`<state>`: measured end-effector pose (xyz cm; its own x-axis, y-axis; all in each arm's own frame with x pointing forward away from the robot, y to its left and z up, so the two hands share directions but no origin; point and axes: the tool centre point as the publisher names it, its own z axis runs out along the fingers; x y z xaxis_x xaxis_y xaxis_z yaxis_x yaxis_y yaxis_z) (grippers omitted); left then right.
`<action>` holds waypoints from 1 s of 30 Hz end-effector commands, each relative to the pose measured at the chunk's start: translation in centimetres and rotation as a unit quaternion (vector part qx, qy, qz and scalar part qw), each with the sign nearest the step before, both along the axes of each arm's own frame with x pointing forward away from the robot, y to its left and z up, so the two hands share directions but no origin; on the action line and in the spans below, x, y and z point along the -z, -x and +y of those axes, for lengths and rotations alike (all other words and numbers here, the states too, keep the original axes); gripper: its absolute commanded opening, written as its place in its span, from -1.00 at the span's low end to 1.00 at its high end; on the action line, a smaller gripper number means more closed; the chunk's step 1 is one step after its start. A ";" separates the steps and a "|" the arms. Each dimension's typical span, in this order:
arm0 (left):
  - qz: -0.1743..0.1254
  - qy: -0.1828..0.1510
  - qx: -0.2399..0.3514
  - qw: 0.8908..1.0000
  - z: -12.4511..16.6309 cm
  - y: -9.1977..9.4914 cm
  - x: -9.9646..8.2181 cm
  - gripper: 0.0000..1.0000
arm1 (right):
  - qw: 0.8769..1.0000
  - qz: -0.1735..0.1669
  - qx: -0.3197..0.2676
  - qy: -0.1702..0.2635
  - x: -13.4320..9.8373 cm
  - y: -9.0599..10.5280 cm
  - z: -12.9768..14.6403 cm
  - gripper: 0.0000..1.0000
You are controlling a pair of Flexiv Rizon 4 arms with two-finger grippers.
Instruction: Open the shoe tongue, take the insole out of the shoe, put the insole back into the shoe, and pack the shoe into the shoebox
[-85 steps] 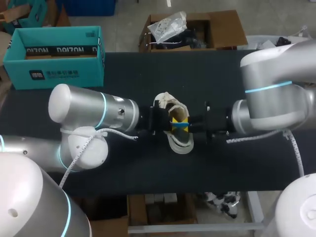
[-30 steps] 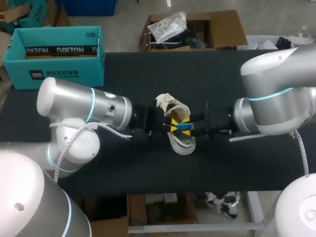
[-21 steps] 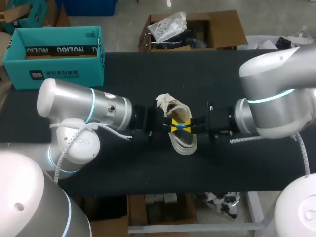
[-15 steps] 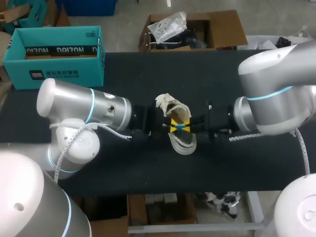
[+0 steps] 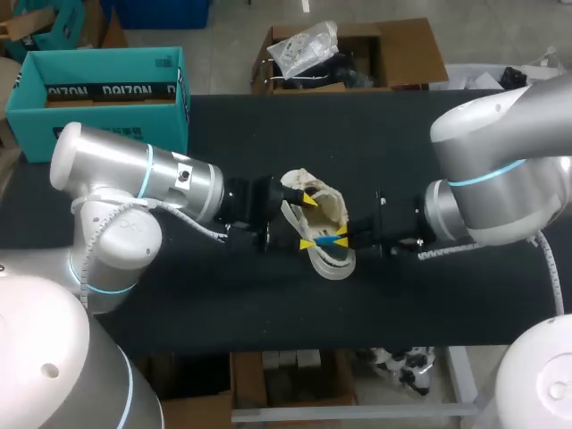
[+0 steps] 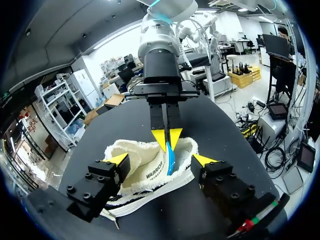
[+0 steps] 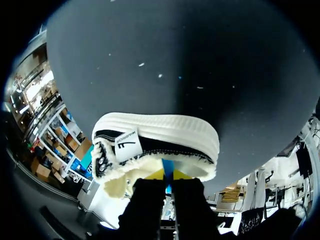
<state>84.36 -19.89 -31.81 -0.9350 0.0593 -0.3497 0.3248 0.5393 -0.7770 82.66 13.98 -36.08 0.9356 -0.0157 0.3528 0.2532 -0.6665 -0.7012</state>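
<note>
Black bench (image 5: 402,134), two arms in. Shoe (image 5: 323,214) sits at about bench centre, cream fleece lining showing from above, white ribbed sole and a dark upper band with a small label visible from the right wrist view (image 7: 155,137). Left arm enters from 9 o'clock; left gripper (image 5: 307,221) has its fingers spread wide, one yellow tip toward 12 o'clock of the shoe and the other toward 6 o'clock, so the shoe (image 6: 145,167) lies in the span between them. Its own view (image 6: 160,160) shows the tips close beside the fleece edge on both sides; actual contact cannot be told. Right arm enters from 3 o'clock; right gripper (image 5: 335,239) reaches to the shoe's opening on its 3 o'clock side. Its fingers are pressed together on a thin blue strip, read as the insole (image 5: 332,239) seen edge-on. From the left wrist view the right gripper (image 6: 167,136) points straight at the camera, yellow tips pinched, with the insole (image 6: 170,159) hanging from them down into the lining. The right wrist view shows the same pinch (image 7: 167,175), the insole (image 7: 168,167) running ahead into the shoe's mouth. Teal shoebox (image 5: 98,107) stands open-topped at 10 o'clock from the shoe, at the bench's far left corner, well apart from both grippers.
</note>
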 end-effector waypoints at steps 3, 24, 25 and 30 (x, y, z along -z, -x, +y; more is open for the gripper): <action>0.046 0.013 -0.006 0.999 3.1 0.8 -3.1 1.00 | 0.999 0.039 -0.014 0.014 1.0 -0.3 0.2 -1.00; 0.118 -0.001 -0.076 0.990 6.1 2.6 -5.0 1.00 | 0.998 0.021 -0.023 0.055 -4.5 3.4 1.5 -0.68; 0.121 0.001 -0.081 0.989 6.3 2.5 -5.0 1.00 | 0.998 0.021 -0.025 0.057 -4.6 3.2 1.7 -1.00; 0.135 0.002 -0.101 0.986 7.4 2.3 -5.0 1.00 | 0.997 0.029 -0.043 0.051 -3.4 1.1 2.6 -1.00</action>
